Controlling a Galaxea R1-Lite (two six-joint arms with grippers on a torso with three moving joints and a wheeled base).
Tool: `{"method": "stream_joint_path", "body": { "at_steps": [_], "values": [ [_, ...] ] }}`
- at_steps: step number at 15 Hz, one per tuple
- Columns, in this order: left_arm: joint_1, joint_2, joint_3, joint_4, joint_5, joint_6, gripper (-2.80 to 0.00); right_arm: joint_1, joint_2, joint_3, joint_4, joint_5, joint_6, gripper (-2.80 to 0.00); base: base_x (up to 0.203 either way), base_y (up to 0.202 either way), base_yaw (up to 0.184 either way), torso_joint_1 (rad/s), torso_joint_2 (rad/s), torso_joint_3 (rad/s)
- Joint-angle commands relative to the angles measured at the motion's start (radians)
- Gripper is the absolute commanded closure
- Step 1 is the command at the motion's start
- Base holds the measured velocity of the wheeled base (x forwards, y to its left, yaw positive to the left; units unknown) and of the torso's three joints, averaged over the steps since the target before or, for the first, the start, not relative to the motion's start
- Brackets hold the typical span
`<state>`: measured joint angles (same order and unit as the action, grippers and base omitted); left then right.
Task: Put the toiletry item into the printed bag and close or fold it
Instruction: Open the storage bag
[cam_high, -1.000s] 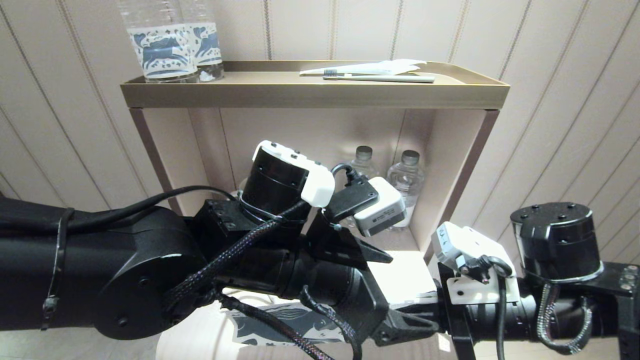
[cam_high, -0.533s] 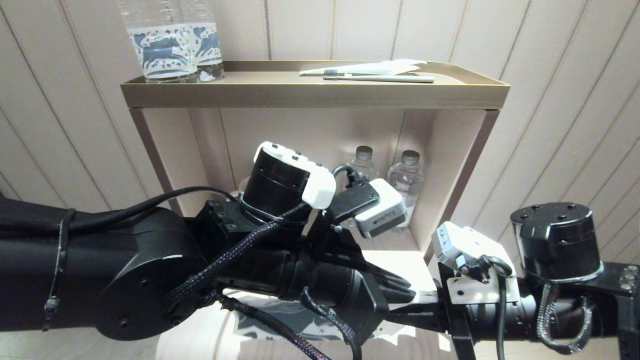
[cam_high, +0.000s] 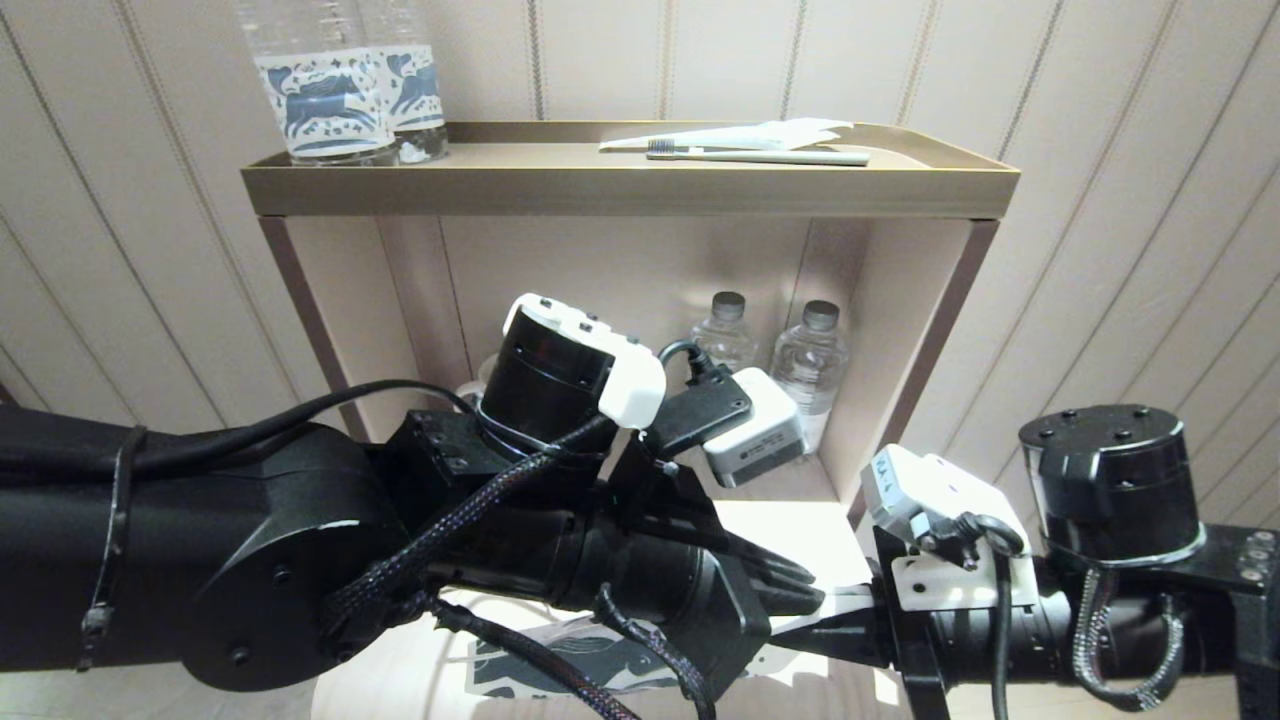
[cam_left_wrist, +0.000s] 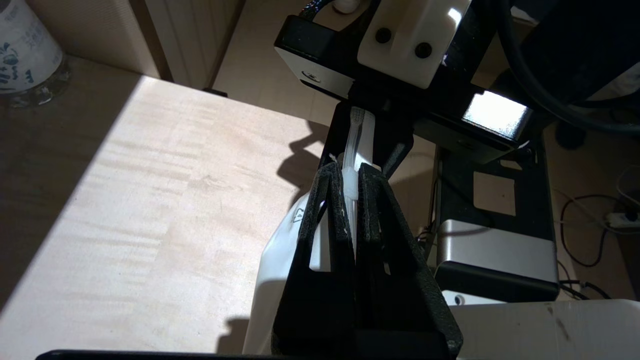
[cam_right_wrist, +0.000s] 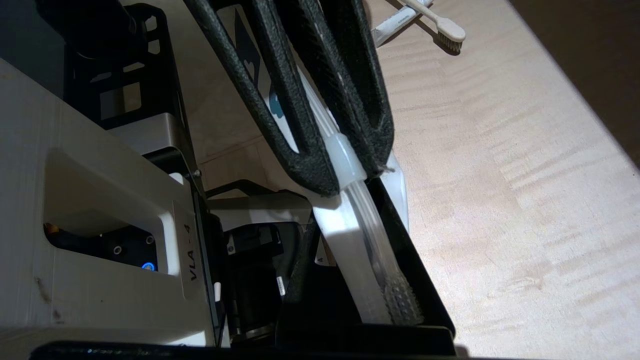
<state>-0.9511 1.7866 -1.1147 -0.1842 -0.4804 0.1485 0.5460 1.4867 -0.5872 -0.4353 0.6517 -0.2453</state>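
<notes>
Head view: left gripper (cam_high: 810, 597) and right gripper (cam_high: 835, 632) both pinch printed bag (cam_high: 560, 660).

The head camera looks forward and down over both arms toward a wall shelf (cam_high: 630, 185), from well back. The left wrist camera sits close behind its jaws, facing along them to the right arm's mount above the pale worktop (cam_left_wrist: 150, 215). The right wrist camera, equally close, faces back the opposite way. Both wrist views share the printed bag (cam_right_wrist: 350, 220) with its zip edge and the worktop.
</notes>
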Motion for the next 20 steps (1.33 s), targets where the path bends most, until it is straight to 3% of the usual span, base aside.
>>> {"method": "stream_joint_path", "body": {
  "at_steps": [1, 20],
  "values": [
    [0.000, -0.012, 0.010, 0.000, -0.002, 0.000, 0.00, 0.000, -0.009, -0.002, 0.000, 0.003, -0.002, 0.00, 0.000, 0.000, 0.000, 0.000, 0.00, 0.000],
    [0.032, -0.087, 0.117, -0.001, 0.011, 0.006, 0.00, -0.008, -0.031, -0.003, 0.000, 0.000, -0.006, 0.00, 0.000, 0.000, 0.000, 0.000, 0.00, 0.000]
  ]
}}
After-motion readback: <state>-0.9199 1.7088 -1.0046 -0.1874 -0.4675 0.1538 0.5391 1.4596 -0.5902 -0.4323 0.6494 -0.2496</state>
